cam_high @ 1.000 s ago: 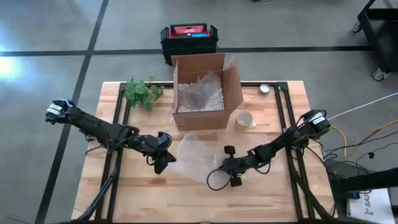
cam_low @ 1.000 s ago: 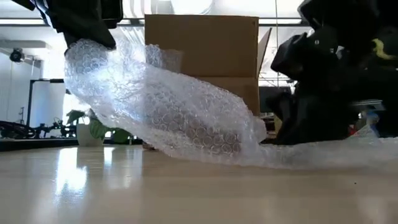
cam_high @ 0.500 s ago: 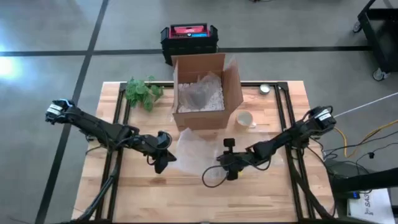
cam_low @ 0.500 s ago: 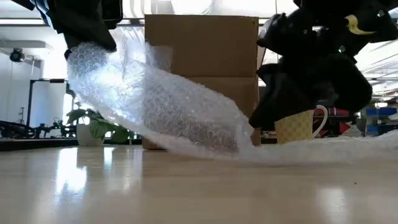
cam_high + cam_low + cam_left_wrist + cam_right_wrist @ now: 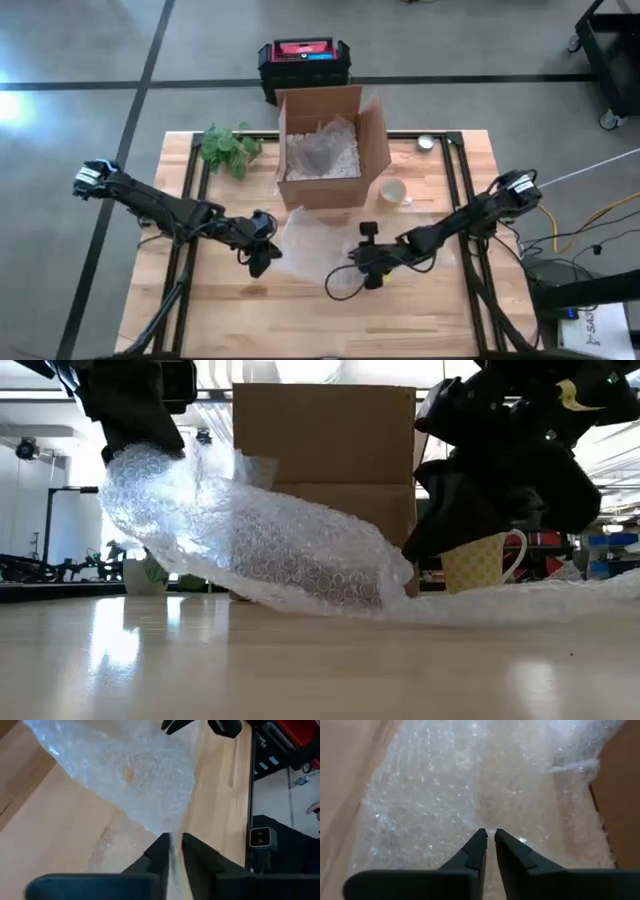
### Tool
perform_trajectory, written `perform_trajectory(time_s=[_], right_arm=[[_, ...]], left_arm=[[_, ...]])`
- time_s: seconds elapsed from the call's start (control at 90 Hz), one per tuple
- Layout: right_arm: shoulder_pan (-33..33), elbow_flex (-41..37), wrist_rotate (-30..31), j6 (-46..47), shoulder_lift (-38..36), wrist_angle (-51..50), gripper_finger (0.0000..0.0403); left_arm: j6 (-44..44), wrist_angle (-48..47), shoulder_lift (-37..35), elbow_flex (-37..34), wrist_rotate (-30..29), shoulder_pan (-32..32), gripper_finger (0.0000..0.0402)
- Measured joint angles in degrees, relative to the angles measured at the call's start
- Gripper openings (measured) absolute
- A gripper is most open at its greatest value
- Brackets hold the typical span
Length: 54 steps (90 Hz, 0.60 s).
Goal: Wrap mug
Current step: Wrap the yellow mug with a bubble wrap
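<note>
Nearest the low camera, across bare wooden table: bubble wrap, long axis running side to side, one end lifted high, the rest sloping down and trailing flat along the wood. Behind the flat end, on the table: yellow mug, upright, handle turned sideways. Beyond both: cardboard box, open at the top.

From above: bubble wrap spread in front of the box, between the two arms. Mug just beside the box's front corner on the right arm's side, mouth up, clear of the wrap. Left gripper at the wrap's edge, arm stretched low from the table's left edge, elbow bent. Right gripper at the wrap's opposite side, arm slanting in from the right edge, wrist low.

From the left wrist: left gripper clamped on a thin fold of wrap, sheet fanning away from the fingers. From the right wrist: right gripper nearly together, only a narrow slit between the fingers, over wrap; cannot tell whether any film is caught.

Seen from above: packing filler inside the box, potted plant at the far left corner, small round tin far right, black and red case on the floor beyond the table.
</note>
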Motion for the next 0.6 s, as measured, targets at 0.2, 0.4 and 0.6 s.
perform_trajectory(time_s=[0.2,0.4,0.6], right_arm=[[-0.2,0.0,0.0,-1.5,-4.0,-0.3,0.0105],[-1.3,0.0,0.5,0.7,-9.3,-2.6,0.0162],[-1.6,0.0,0.4,1.6,-14.9,-12.2,0.0202]], left_arm=[[2.6,-0.4,0.2,0.0,-0.2,-0.3,0.0146],[1.6,-0.8,1.7,0.0,-4.3,0.7,0.0195],[0.9,-2.6,1.6,0.0,-4.0,2.1,0.0221]])
